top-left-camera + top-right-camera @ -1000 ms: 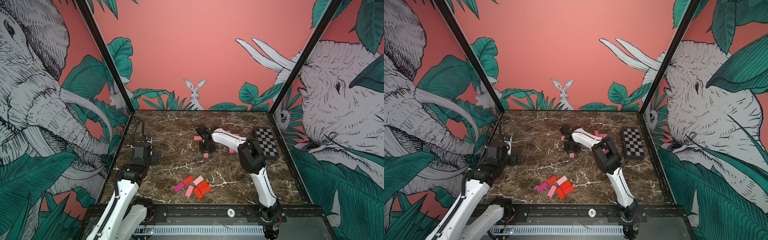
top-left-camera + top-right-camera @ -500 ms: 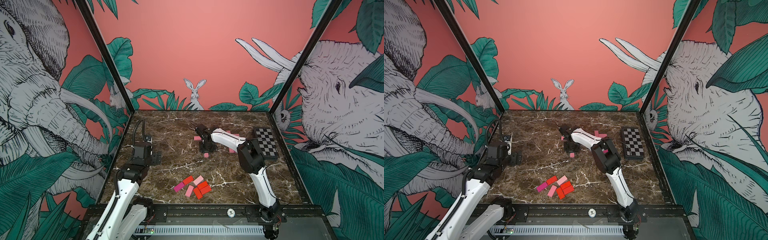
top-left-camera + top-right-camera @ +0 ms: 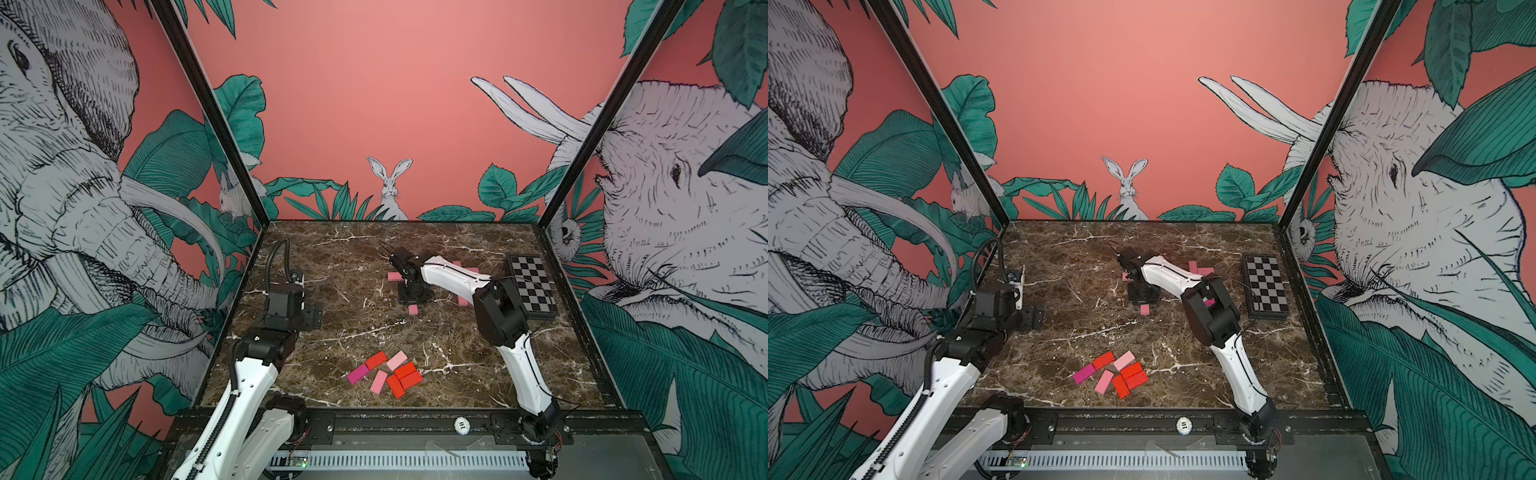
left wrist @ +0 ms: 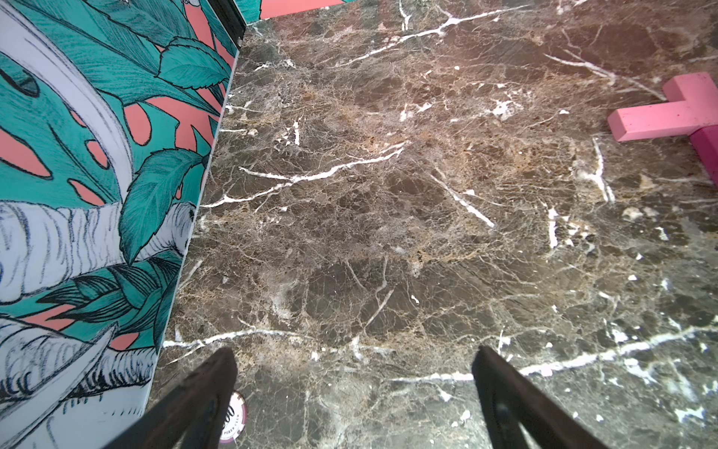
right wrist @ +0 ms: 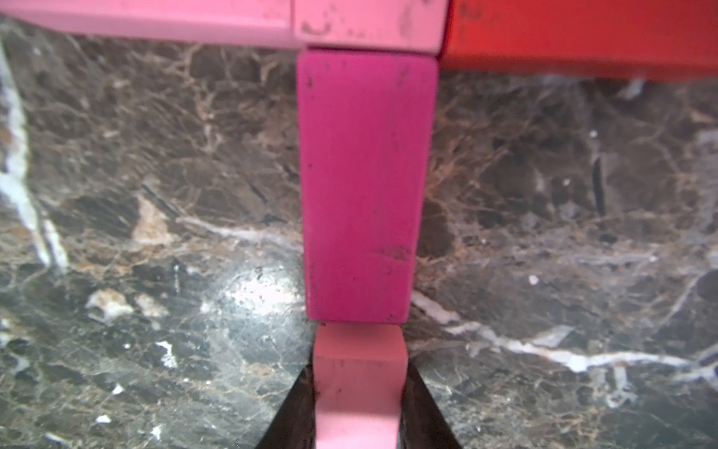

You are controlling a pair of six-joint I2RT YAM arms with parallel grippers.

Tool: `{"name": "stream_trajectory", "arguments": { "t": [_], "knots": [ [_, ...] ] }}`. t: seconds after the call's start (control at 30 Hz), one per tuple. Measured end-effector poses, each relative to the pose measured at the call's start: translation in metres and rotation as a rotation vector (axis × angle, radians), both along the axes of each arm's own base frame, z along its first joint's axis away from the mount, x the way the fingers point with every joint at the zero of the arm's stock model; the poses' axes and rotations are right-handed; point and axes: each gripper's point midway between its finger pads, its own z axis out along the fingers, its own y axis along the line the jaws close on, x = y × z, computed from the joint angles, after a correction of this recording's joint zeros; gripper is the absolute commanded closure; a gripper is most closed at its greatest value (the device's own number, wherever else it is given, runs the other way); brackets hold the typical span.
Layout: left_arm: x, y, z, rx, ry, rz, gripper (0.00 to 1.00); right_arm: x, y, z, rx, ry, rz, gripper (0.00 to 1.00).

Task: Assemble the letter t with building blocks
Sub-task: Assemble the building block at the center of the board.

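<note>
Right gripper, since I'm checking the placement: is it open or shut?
Shut: the right gripper pinches the light pink block, one finger against each side.

Tabletop (image 3: 357,328) left of centre lies open in both top views; loose blocks (image 3: 405,370) obstruct lower centre; checkered board (image 3: 532,286) seemingly crowds the right.

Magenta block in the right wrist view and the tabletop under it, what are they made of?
Magenta block: likely painted wood, matte, scuffed with dark nicks. Tabletop: brown marble look, white veins, glossy glare spot; possibly a printed laminate.
</note>
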Motion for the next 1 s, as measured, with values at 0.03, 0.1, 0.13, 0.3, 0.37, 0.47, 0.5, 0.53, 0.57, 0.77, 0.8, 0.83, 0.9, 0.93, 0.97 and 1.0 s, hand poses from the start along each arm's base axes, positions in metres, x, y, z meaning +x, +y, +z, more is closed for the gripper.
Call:
{"name": "stream_trajectory", "arguments": {
  "t": [0.03, 0.1, 0.13, 0.3, 0.37, 0.47, 0.5, 0.53, 0.57, 0.77, 0.8, 0.83, 0.9, 0.93, 0.97, 1.0],
  "knots": [
    [0.0, 0.0, 0.0, 0.0, 0.0, 0.0, 0.03, 0.0, -0.0001, 0.0, 0.0, 0.0, 0.0, 0.67],
    [0.0, 0.0, 0.0, 0.0, 0.0, 0.0, 0.03, 0.0004, 0.0003, 0.0001, -0.001, 0.0, 0.0, 0.67],
    [0.0, 0.0, 0.0, 0.0, 0.0, 0.0, 0.03, 0.001, 0.0006, 0.0, -0.002, -0.001, -0.001, 0.67],
    [0.0, 0.0, 0.0, 0.0, 0.0, 0.0, 0.03, 0.0049, 0.0023, 0.0001, -0.002, -0.01, -0.002, 0.67],
    [0.0, 0.0, 0.0, 0.0, 0.0, 0.0, 0.03, 0.006, 0.0029, 0.0001, -0.002, -0.012, -0.002, 0.67],
    [0.0, 0.0, 0.0, 0.0, 0.0, 0.0, 0.03, 0.0076, 0.0033, 0.0002, -0.003, -0.016, -0.003, 0.67],
    [0.0, 0.0, 0.0, 0.0, 0.0, 0.0, 0.03, 0.0086, 0.0038, 0.0003, -0.003, -0.018, -0.003, 0.67],
    [0.0, 0.0, 0.0, 0.0, 0.0, 0.0, 0.03, 0.0092, 0.004, 0.0002, -0.004, -0.02, -0.004, 0.67],
    [0.0, 0.0, 0.0, 0.0, 0.0, 0.0, 0.03, 0.0093, 0.0042, 0.0003, -0.004, -0.02, -0.003, 0.67],
    [0.0, 0.0001, 0.0, 0.0, 0.0, 0.0, 0.03, 0.0096, 0.0038, 0.0001, -0.006, -0.021, -0.004, 0.67],
    [0.0, 0.0, 0.0, 0.0, 0.0, 0.0, 0.03, 0.0095, 0.0039, 0.0001, -0.006, -0.021, -0.005, 0.67],
    [0.0, 0.0, 0.0, 0.0, 0.0, 0.0, 0.03, 0.0096, 0.0038, 0.0001, -0.006, -0.022, -0.007, 0.67],
    [0.0, 0.0, 0.0, 0.0, 0.0, 0.0, 0.03, 0.0097, 0.0038, 0.0001, -0.006, -0.022, -0.008, 0.67],
    [0.0, 0.0, 0.0, 0.0, 0.0, 0.0, 0.03, 0.0097, 0.0037, 0.0001, -0.006, -0.022, -0.011, 0.67],
    [0.0, 0.0, 0.0, 0.0, 0.0, 0.0, 0.03, 0.0097, 0.0037, 0.0001, -0.006, -0.022, -0.012, 0.67],
    [0.0, 0.0, 0.0, 0.0, 0.0, 0.0, 0.03, 0.0097, 0.0037, 0.0001, -0.006, -0.022, -0.014, 0.67]
  ]
}}
